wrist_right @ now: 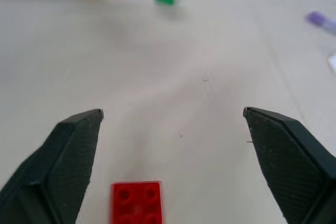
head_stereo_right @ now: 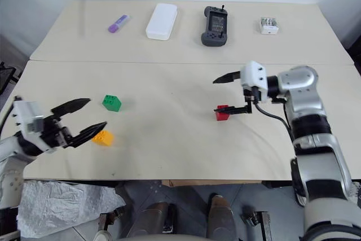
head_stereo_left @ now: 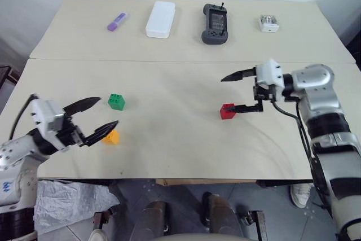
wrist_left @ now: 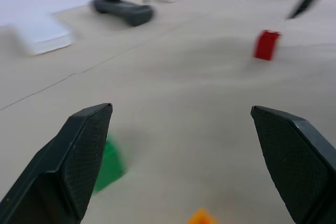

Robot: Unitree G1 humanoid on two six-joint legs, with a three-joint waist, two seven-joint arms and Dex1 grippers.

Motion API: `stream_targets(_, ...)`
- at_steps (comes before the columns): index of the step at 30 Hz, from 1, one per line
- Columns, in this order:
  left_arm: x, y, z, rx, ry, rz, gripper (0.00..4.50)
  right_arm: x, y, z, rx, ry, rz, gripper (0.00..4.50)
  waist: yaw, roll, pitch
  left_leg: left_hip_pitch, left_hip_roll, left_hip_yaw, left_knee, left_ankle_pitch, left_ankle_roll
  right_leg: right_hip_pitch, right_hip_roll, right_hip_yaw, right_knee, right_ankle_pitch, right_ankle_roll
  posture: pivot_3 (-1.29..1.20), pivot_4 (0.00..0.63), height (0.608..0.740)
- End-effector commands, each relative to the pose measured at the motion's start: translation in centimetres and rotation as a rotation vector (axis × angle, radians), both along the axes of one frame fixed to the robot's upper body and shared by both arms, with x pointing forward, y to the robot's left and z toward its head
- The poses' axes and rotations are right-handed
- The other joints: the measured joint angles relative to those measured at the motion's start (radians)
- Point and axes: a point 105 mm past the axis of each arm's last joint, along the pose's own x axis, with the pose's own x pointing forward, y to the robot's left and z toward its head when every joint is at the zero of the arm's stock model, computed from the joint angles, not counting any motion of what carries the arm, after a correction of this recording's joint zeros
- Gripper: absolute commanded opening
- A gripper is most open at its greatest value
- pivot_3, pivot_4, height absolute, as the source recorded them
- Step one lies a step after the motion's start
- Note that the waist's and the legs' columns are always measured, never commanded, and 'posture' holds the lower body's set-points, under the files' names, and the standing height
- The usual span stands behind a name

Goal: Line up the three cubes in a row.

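Now red cube (head_stereo_left: 227,111) beside spread right hand (head_stereo_left: 240,91).

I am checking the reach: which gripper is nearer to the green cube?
Left. The left gripper hovers open just beside the green cube, near the orange-yellow cube. The right gripper is far across the table, open over the red cube.

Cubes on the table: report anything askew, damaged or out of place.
No damage shows. The red cube sits far to the right of the green cube and orange-yellow cube, so the three form no row yet.
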Motion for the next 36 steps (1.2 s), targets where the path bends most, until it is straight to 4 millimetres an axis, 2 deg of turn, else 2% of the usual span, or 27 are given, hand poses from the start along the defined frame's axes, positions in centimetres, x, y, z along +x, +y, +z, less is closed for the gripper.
stream_targets(1,-2.2,4.3,-1.1,-0.055,0.026,0.197,4.50,-3.0,-1.1,0.1,0.161,0.041,0.016,4.48,0.000,0.000,0.000,0.000,0.000,0.001,0.000,-0.001,0.000,0.000,0.000,0.000,0.000,0.000,0.000,0.00,0.150,0.740)
stream_targets(4,-3.9,7.0,-3.1,-0.101,0.094,0.317,4.50,-4.1,-1.2,-0.8,0.243,0.074,-0.054,4.48,-0.001,0.000,0.000,0.000,0.001,0.003,0.000,-0.002,0.001,0.000,0.000,0.000,0.000,0.000,-0.001,0.00,0.150,0.740)
stream_targets(9,-6.8,9.7,-6.2,-0.141,0.201,0.438,4.50,-5.8,-0.9,-2.5,0.300,0.092,-0.119,4.48,0.002,-0.001,-0.001,0.004,0.003,0.007,0.001,-0.002,0.000,0.001,0.000,0.001,0.001,0.000,-0.001,0.00,0.150,0.740)
stream_targets(13,-7.0,9.4,-6.4,-0.169,0.197,0.444,4.50,-6.4,-1.3,-2.6,0.326,0.088,-0.168,4.48,0.012,-0.002,-0.001,0.003,0.003,0.007,0.001,-0.003,0.000,0.000,-0.001,0.001,0.001,0.000,-0.001,0.00,0.150,0.740)
stream_targets(15,-6.6,8.2,-6.1,-0.172,0.177,0.416,4.50,-6.3,-1.8,-2.5,0.332,0.081,-0.197,4.48,0.021,-0.002,-0.001,0.003,0.003,0.008,0.001,-0.003,0.000,0.000,-0.001,0.002,0.001,0.001,-0.002,0.00,0.150,0.740)
stream_targets(18,-5.2,6.7,-4.9,-0.213,0.114,0.403,4.50,-6.1,-2.4,-2.6,0.321,0.078,-0.229,4.48,0.029,-0.004,-0.002,0.003,0.003,0.007,0.002,-0.003,0.000,0.000,-0.001,0.002,0.000,0.001,-0.003,0.00,0.150,0.740)
stream_targets(23,-1.6,3.9,-2.1,-0.271,0.041,0.373,4.50,-6.1,-2.3,-2.7,0.296,0.102,-0.209,4.48,0.034,-0.004,-0.003,0.003,0.003,0.007,0.002,-0.003,0.000,0.000,-0.001,0.002,0.001,0.002,-0.003,0.00,0.150,0.740)
stream_targets(25,0.7,2.2,-1.8,-0.196,0.121,0.394,4.50,-6.2,-1.4,-1.3,0.332,0.118,-0.170,4.48,0.032,-0.004,-0.003,0.003,0.003,0.007,0.002,-0.003,0.000,0.000,0.000,0.002,0.001,0.002,-0.003,0.00,0.150,0.740)
stream_targets(26,1.7,1.5,-0.8,-0.170,0.107,0.408,4.50,-6.4,-0.9,-0.7,0.338,0.118,-0.148,4.48,0.031,-0.004,-0.003,0.003,0.003,0.007,0.002,-0.003,0.000,0.000,0.000,0.002,0.001,0.002,-0.003,0.00,0.150,0.740)
stream_targets(29,3.9,1.1,1.2,-0.242,0.112,0.511,4.50,-6.5,-0.2,0.0,0.353,0.110,-0.120,4.48,0.029,-0.005,-0.003,0.003,0.003,0.007,0.002,-0.002,0.000,0.000,0.001,0.002,0.002,0.002,-0.003,0.00,0.150,0.740)
stream_targets(32,5.5,-0.4,0.6,-0.156,0.171,0.512,4.50,-6.6,0.3,0.0,0.357,0.111,-0.103,4.48,0.025,-0.005,-0.003,0.004,0.003,0.006,0.002,-0.003,0.000,0.000,0.001,0.002,0.002,0.002,-0.003,0.00,0.150,0.740)
stream_targets(36,7.6,-2.2,0.2,-0.147,0.230,0.477,4.50,-6.5,1.0,-0.3,0.370,0.111,-0.089,4.48,0.027,-0.005,-0.003,0.003,0.001,0.007,0.002,-0.003,0.000,-0.001,0.001,0.002,0.002,0.002,-0.003,0.00,0.150,0.740)
